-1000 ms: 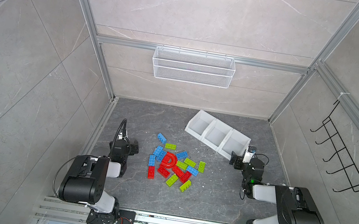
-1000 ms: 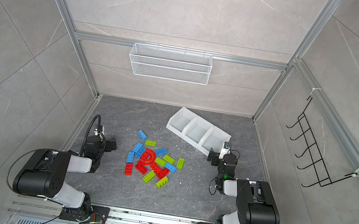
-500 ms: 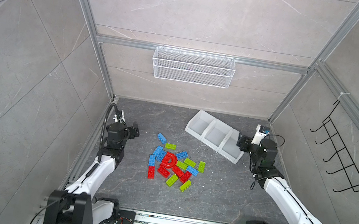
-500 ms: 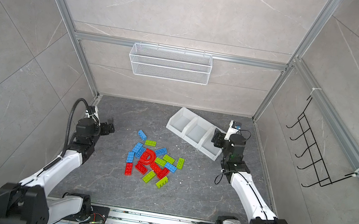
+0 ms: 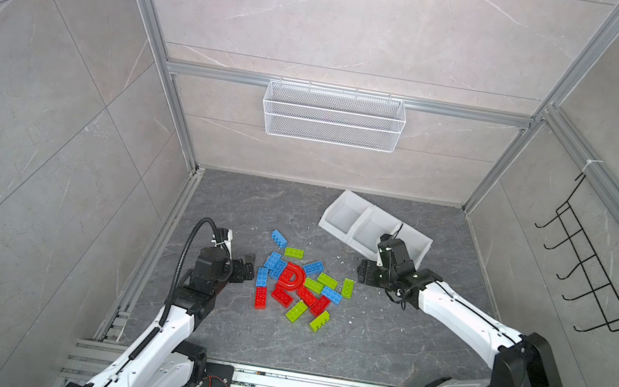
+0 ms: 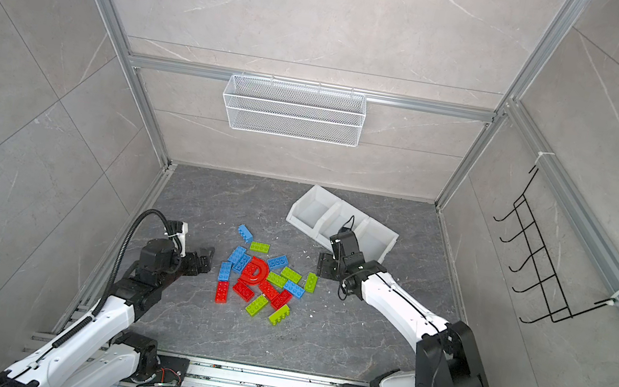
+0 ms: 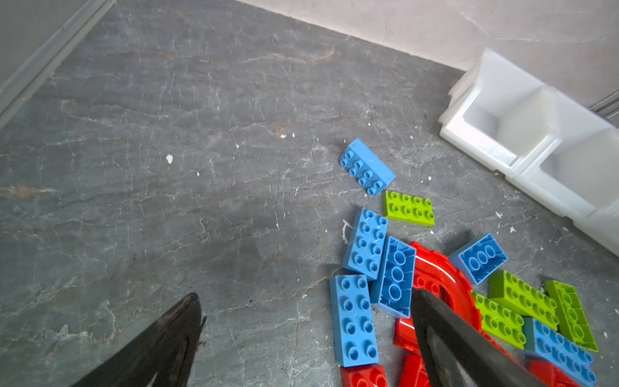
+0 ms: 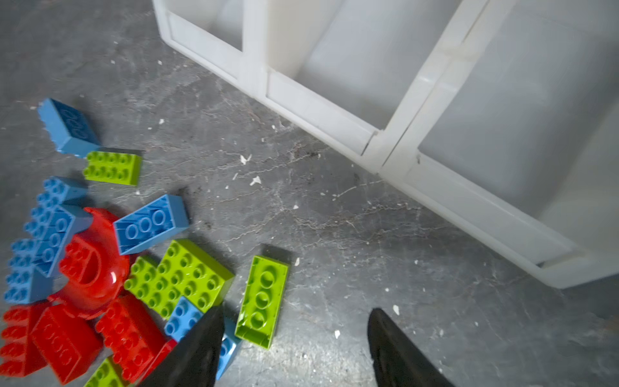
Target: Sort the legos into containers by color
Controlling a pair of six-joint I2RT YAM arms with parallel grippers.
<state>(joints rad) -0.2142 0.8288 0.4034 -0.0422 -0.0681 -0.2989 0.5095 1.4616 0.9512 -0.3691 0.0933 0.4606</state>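
Most bricks lie in one loose heap around the red arch. The three white bins stand well apart from the arch on the right arm's side, all empty. The left gripper is wide open & holds nothing, low beside a blue brick on the left arm's side of the arch. The right gripper has its jaws apart w/ nothing between, next to an upside-down green brick on the arch's other side. Risks, I think: bricks overlap & lean on the arch, so one close can catch 2 colours, e.g. green plus the blue beside it; a pull can drag neighbours; both arms at one heap may bump; the right arm, near the bins, may push them
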